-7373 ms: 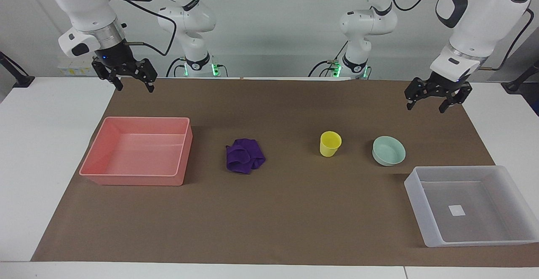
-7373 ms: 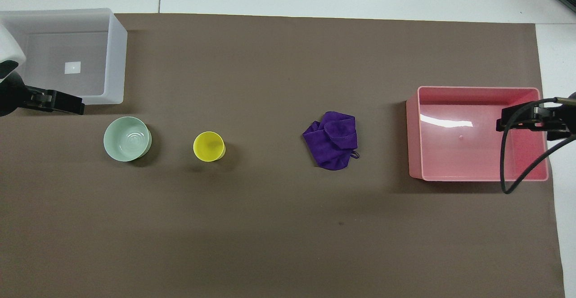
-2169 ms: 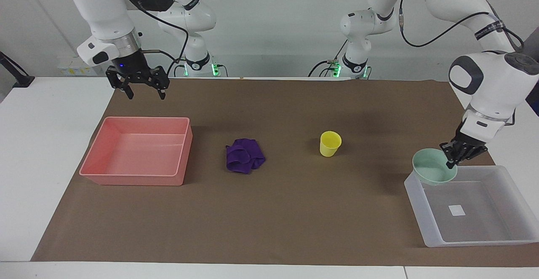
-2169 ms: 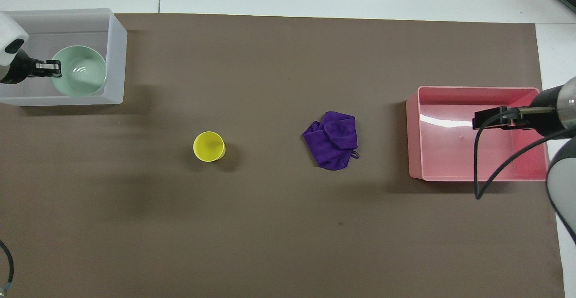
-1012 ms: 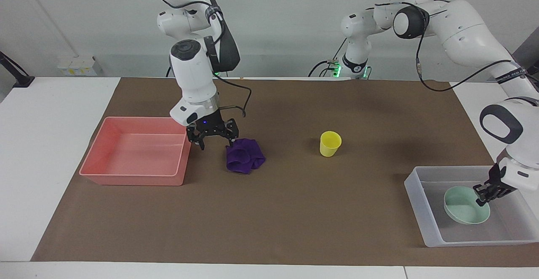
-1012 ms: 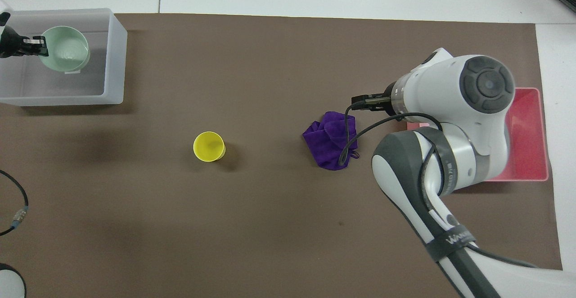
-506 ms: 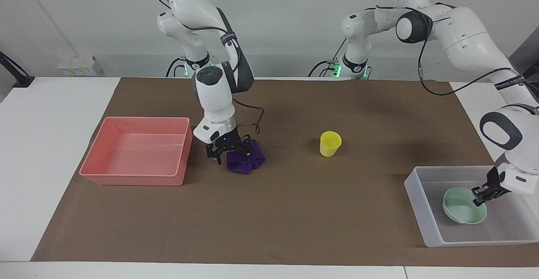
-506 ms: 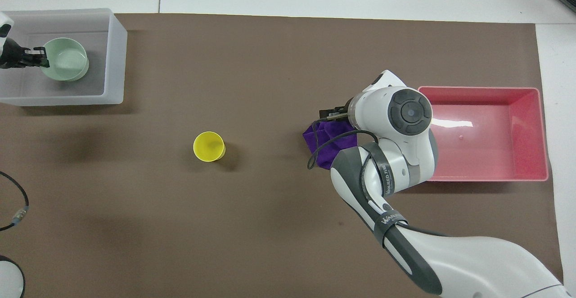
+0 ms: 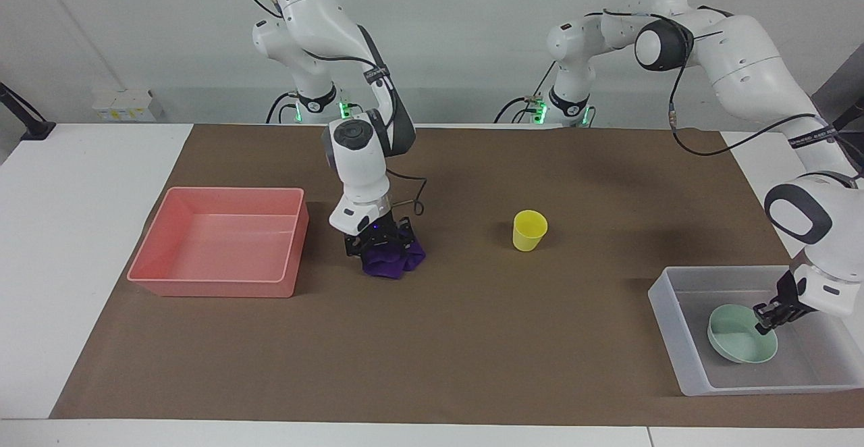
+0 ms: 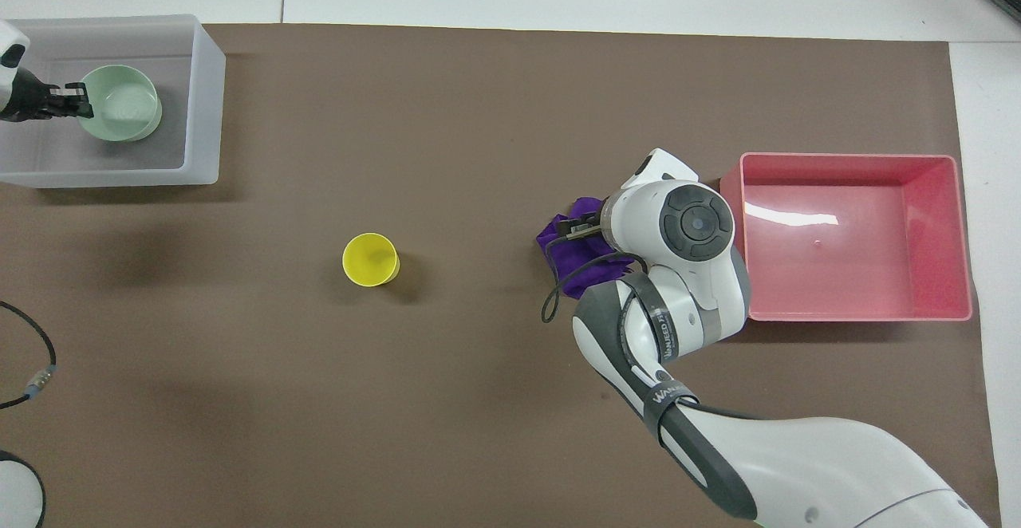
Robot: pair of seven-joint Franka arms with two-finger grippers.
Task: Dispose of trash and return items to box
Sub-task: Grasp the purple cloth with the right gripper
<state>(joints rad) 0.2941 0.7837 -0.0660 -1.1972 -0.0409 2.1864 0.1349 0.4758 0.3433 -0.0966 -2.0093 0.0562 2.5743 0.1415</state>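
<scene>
On the table: bowl boxed, cloth and cup outstanding.

Nearest the robots, the cloth lies beside the pink bin; the right gripper sits down on it, jaws wide, no grip yet. The cup stands untouched mid-table. Farthest out, the left gripper is clamped on the rim of the bowl, low inside the box. Remaining, by judgement: release bowl, bin cloth, box cup.
</scene>
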